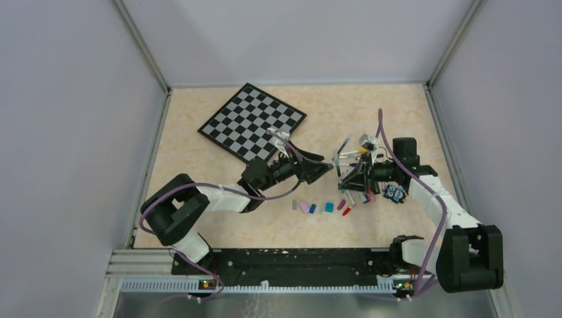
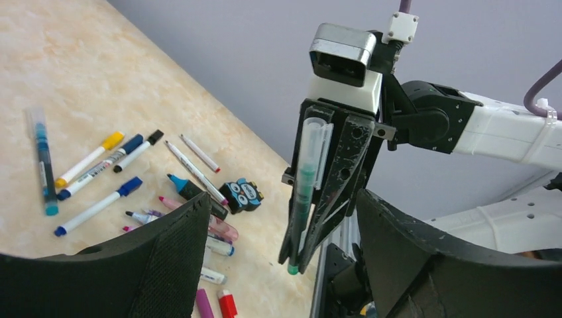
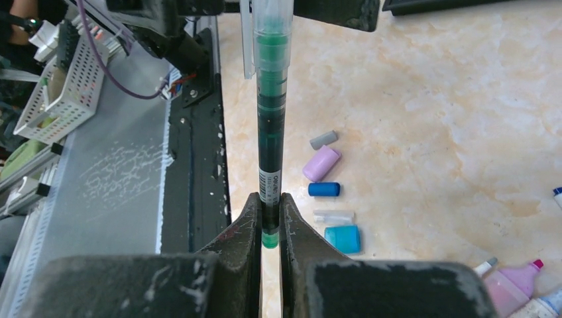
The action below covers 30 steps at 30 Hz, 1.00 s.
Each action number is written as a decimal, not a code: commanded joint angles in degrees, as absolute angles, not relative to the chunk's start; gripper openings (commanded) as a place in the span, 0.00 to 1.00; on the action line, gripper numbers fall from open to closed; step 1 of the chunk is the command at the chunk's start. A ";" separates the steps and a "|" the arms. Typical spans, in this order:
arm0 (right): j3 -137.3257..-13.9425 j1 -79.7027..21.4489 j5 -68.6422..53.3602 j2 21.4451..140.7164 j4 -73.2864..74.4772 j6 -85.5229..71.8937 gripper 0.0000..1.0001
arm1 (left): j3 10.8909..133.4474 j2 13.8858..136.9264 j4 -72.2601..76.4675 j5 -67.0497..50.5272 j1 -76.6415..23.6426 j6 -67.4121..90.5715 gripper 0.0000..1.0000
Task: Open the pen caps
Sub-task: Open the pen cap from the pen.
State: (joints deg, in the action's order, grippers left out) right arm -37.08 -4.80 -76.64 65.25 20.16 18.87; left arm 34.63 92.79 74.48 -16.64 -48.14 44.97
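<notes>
The right gripper (image 3: 268, 215) clamps the green pen (image 3: 269, 132) by its tail, leaving its clear cap (image 3: 271, 18) free for the wide-spread left gripper (image 1: 323, 169).

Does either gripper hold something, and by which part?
The right gripper clamps the green pen at its tail end, opposite the clear cap. The left gripper holds nothing.
</notes>
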 commanded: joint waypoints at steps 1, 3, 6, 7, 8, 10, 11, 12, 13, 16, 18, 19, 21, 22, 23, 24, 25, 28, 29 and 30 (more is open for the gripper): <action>-39.55 -6.32 -72.71 65.13 25.11 26.60 0.00 | 39.34 87.14 58.70 -17.59 -48.63 45.74 0.82; -39.51 -6.79 -70.11 65.19 24.72 26.44 0.00 | 41.56 86.37 51.50 -14.02 -49.15 45.59 0.84; -39.22 -7.34 -67.83 65.32 23.46 25.24 0.00 | 43.91 86.05 46.14 -8.20 -52.20 43.53 0.84; -39.13 -7.57 -67.52 65.35 23.20 25.03 0.00 | 44.71 86.17 44.63 -5.36 -53.21 43.09 0.84; -39.11 -7.75 -67.22 65.39 22.99 24.78 0.00 | 45.67 86.32 43.66 -3.26 -54.12 43.03 0.82; -39.04 -7.87 -66.64 65.31 22.55 24.39 0.00 | 48.30 87.13 38.09 1.86 -55.57 43.41 0.72; -39.03 -7.95 -66.36 65.30 22.42 24.31 0.00 | 49.96 87.67 35.12 3.87 -56.04 44.04 0.67; -39.02 -7.96 -66.25 65.30 22.37 24.19 0.00 | 51.89 88.31 31.48 5.67 -56.40 45.01 0.62; -38.96 -7.92 -65.96 65.30 22.19 23.95 0.00 | 53.62 88.86 28.23 7.49 -56.69 46.22 0.60; -38.94 -7.99 -65.26 65.26 21.75 23.52 0.00 | 56.70 89.75 23.04 13.22 -58.18 47.71 0.52; -38.89 -8.06 -64.69 65.33 21.53 23.28 0.00 | 57.46 89.68 21.48 16.94 -59.04 48.69 0.47; -38.79 -8.13 -64.37 65.29 21.39 23.15 0.00 | 57.96 89.75 20.42 18.41 -59.47 48.96 0.46; -38.68 -8.17 -63.90 65.31 21.07 22.83 0.00 | 59.02 89.95 18.67 20.48 -59.98 49.19 0.43; -38.67 -8.23 -63.64 65.33 20.87 22.65 0.00 | 59.40 90.06 18.01 21.01 -60.17 49.41 0.41; -38.60 -8.26 -63.37 65.29 20.73 22.45 0.00 | 59.53 90.08 17.57 21.58 -60.20 49.70 0.39; -38.52 -8.26 -62.94 65.30 20.52 22.30 0.00 | 59.66 90.09 17.13 21.81 -60.30 50.21 0.36; -38.50 -8.26 -62.56 65.29 20.32 22.20 0.00 | 59.75 90.09 16.51 21.99 -60.35 50.72 0.34; -38.33 -8.53 -62.27 65.36 20.07 22.12 0.00 | 59.94 90.19 15.33 22.58 -60.43 52.01 0.32; -38.26 -8.68 -62.21 65.25 20.09 22.22 0.00 | 59.86 90.26 15.32 22.74 -60.46 52.25 0.32; -38.19 -8.85 -61.99 65.22 20.06 22.38 0.00 | 59.92 90.26 15.26 22.78 -60.45 52.41 0.30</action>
State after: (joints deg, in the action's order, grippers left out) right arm -37.19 -7.57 -62.17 65.32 22.28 22.26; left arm 58.02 89.54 17.28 19.84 -60.31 50.68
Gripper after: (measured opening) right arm 0.033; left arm 0.321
